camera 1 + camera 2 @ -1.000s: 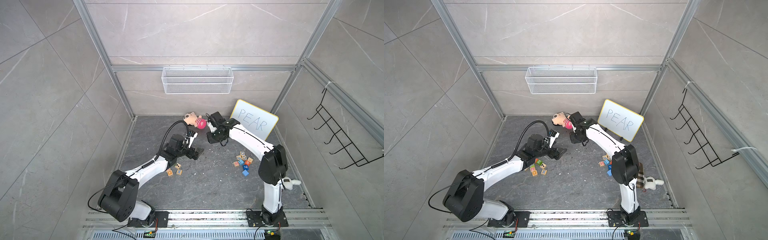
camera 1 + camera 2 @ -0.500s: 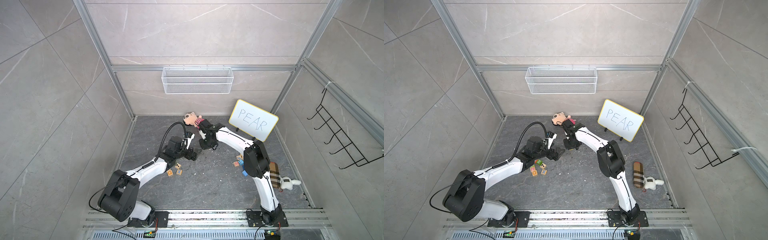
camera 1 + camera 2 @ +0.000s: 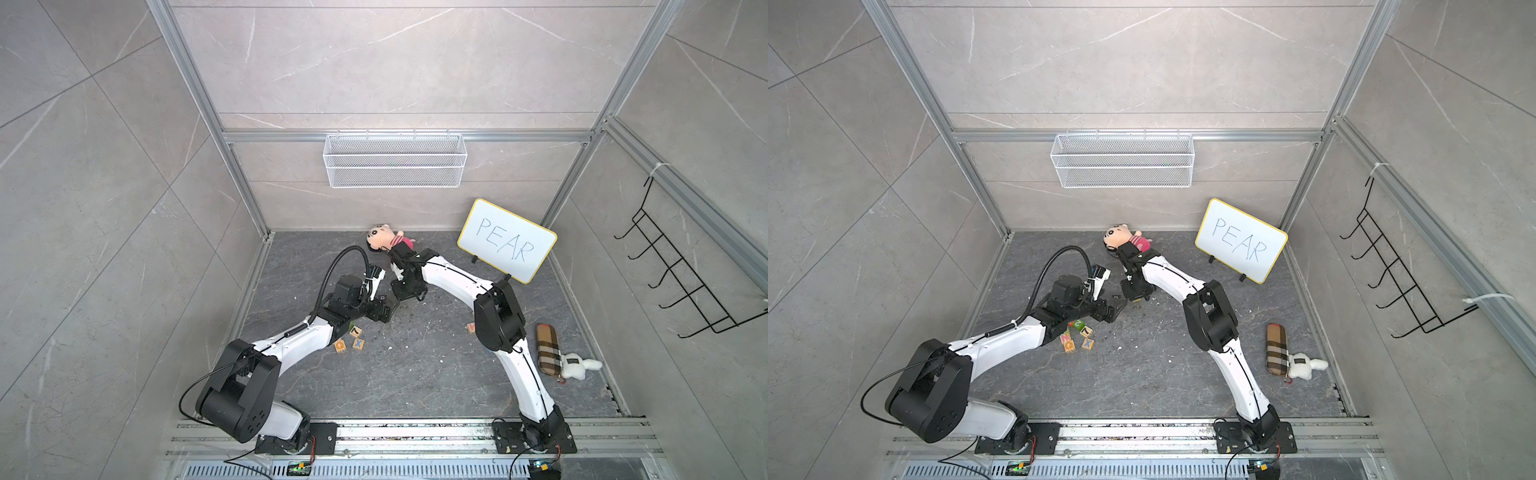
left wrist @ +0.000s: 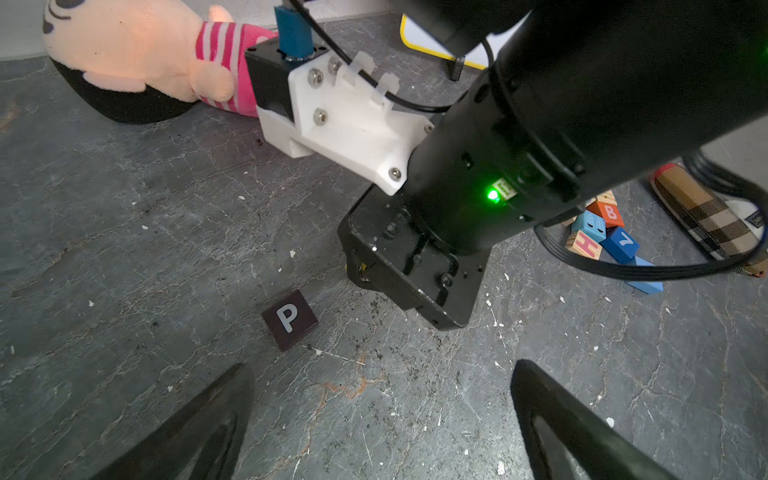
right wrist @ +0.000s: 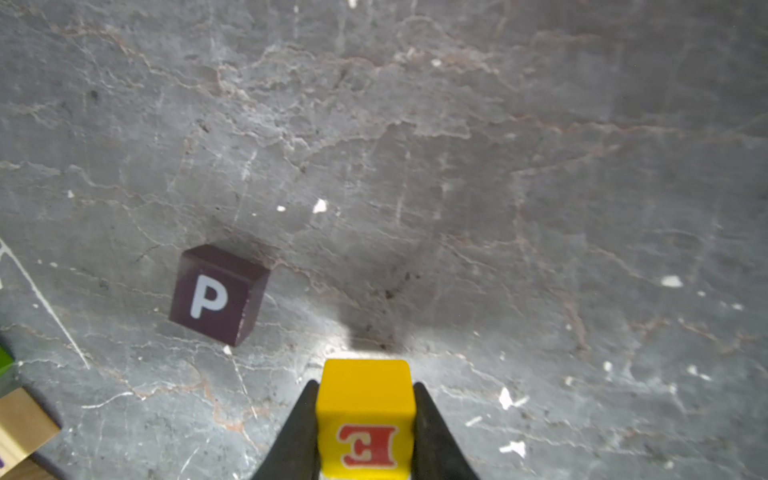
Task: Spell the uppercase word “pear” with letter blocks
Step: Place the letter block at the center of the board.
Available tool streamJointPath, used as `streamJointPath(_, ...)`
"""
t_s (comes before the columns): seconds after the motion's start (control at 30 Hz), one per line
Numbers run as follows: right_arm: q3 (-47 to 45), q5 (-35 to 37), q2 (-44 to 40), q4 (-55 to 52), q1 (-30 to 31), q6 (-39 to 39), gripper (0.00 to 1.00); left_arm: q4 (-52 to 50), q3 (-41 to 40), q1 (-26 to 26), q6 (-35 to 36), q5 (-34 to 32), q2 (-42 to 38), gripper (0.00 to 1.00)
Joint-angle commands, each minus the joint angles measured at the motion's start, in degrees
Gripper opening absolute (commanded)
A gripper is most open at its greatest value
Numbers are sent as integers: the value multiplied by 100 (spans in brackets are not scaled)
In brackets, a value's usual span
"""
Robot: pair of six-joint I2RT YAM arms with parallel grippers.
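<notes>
P block point(image 5: 219, 293) on stone floor point(image 5: 519, 174)

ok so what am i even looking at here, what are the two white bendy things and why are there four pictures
Those are two robot arms, the left arm and the right arm, bolted to a rail. Two pictures come from a camera pair looking down from above; the other two from a small camera on each wrist, looking along the jaws. The whiteboard says PEAR, the word to spell. On the dark floor lie a dark maroon P block, some wooden blocks, a doll and a plaid pouch. The right arm's jaws are shut on a yellow E block, near the P. The left arm's jaws stand open, empty.
</notes>
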Motion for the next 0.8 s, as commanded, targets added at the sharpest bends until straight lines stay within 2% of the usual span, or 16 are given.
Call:
streamJointPath(0.0,300,120,261,-211,111,-26,30,205,-33,48,-86,-63,-82,99)
streamJointPath(0.37,692,176,671,-407,146,-36,33,120,-69,45,-124,-113,-152,99)
streamJointPath(0.47,636,186,645,-336,160,-34,40,23,-24,44,-107,-108,-196,99)
streamJointPath(0.57,618,210,622,-379,166,-35,55,-12,-20,48,-91,-121,-277,99)
streamJointPath(0.77,230,378,314,-219,179,-27,67,-81,52,44,-57,-141,-407,99)
